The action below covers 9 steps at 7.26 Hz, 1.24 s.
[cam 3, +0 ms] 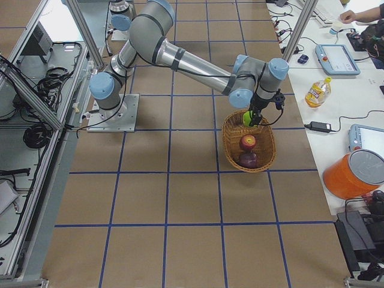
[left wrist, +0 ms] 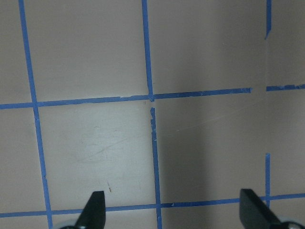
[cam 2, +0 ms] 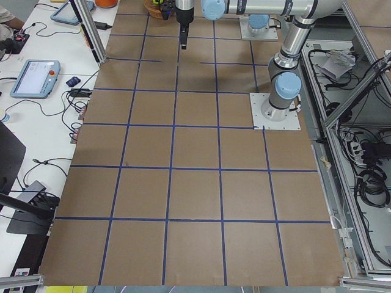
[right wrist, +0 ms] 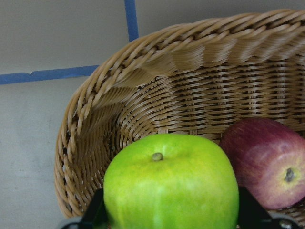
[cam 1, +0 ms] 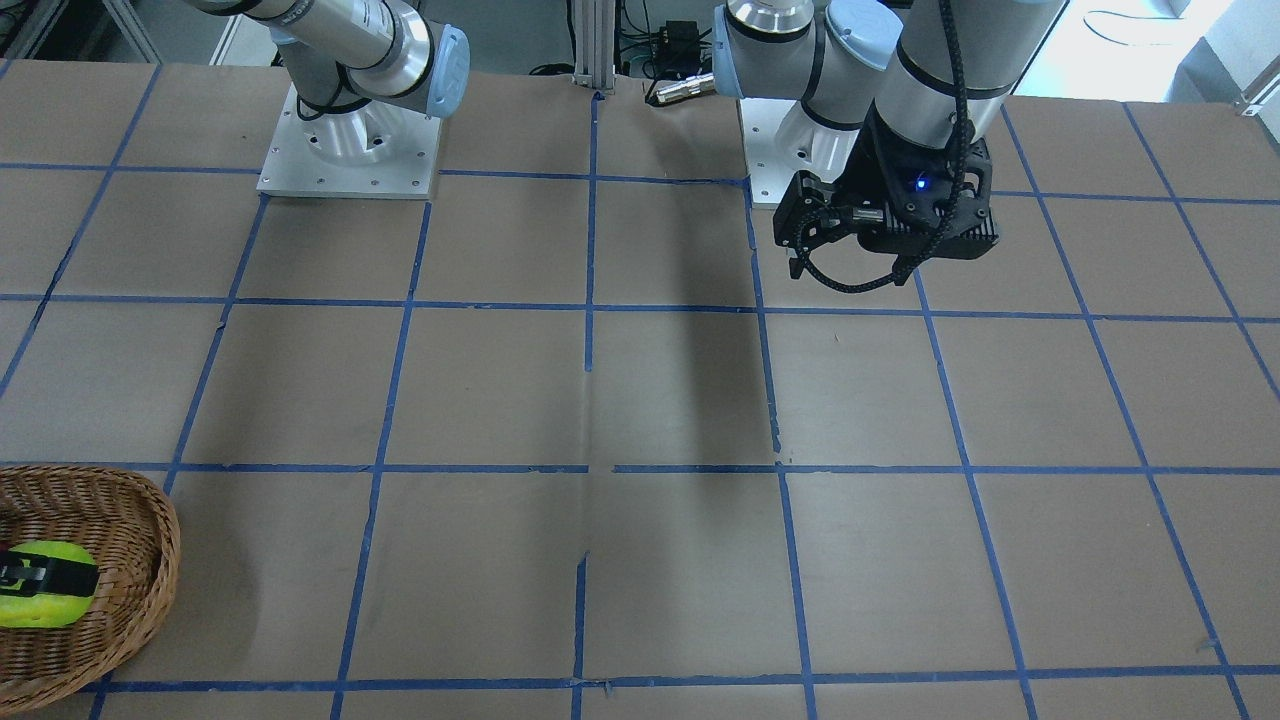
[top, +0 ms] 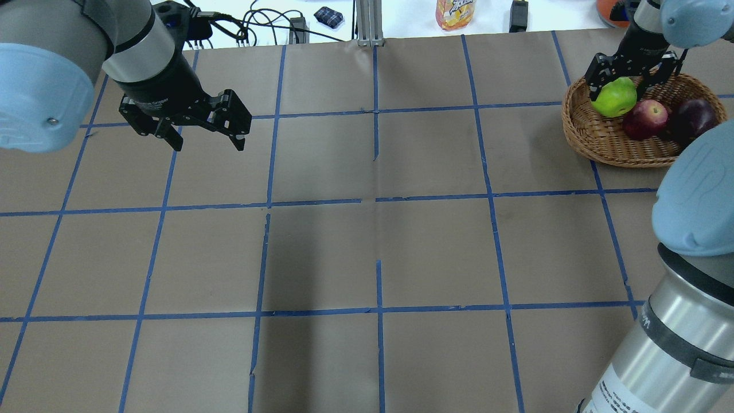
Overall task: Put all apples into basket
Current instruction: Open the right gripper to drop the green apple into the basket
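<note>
Green apple [top: 615, 97] is clamped between the fingers of your right gripper [top: 622, 89], which is closed on its two sides. It hangs inside the basket [top: 596, 143], at the end of the basket that points toward the middle of the worktop [top: 373, 258]. The basket stands on the robot's right half of the worktop, on the edge across from the robot. Two more lie in it already: the red apple [top: 647, 119], just beside the green one, and the dark purple apple [top: 694, 115] at the basket's other end. You cannot tell from these views whether the held fruit rests on the wicker or hangs just above it.

By my reading you are at the release of the last fruit, so the task is nearly done. The next move calls for spreading the fingers without nudging the red apple, then lifting straight up so that the fingertips clear the wicker rim. If the fruit is hanging, lower it a little first, or it may roll.

Your left gripper [top: 207, 143] hovers with its fingers spread wide and nothing between them, above the worktop near its middle, well apart from the basket. It has nothing to do here.
</note>
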Tool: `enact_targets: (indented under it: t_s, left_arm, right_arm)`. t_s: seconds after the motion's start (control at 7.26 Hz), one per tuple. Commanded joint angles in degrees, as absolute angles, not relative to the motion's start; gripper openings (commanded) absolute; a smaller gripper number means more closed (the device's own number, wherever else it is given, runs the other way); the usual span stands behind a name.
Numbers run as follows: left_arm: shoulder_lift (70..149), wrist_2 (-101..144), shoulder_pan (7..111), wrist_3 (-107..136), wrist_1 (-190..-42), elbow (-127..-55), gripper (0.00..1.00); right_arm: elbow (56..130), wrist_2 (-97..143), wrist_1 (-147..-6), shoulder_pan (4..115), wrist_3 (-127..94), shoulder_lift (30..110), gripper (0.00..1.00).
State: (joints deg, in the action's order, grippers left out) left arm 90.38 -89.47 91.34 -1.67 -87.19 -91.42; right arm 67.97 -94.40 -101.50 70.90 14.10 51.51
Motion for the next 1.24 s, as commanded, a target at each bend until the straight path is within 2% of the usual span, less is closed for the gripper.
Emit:
enact_targets:
  t_s: [0.0,0.14,0.28,0.83,1.1]
  left_arm:
    - [90.4,-89.5,91.4,-1.7,-87.2,-91.5,1.00]
    - [90.4,-89.5,91.3,-1.7,-87.2,-91.5,1.00]
    - [90.4,-89.5,91.4,-1.7,-87.2,-91.5,1.00]
    - [90.4,-89.5,91.3,-1.7,-87.2,-91.5,1.00]
    - [90.4,-89.5,91.2,-1.7,-87.1,-91.4,1.00]
  right_arm:
    - [68.2,-94.5,-100.8,70.8,13.7,49.5,0.73]
    - [68.3,-94.5,-98.8,70.5,13.7,49.6,0.89]
    - [68.1,-94.6,-97.9,70.3,13.7,50.2,1.00]
    - [66.2,-94.1,-86.4,70.8,13.6,58.0,1.00]
    - [67.1,-93.3,-78.2,74.2,13.5,66.1,1.00]
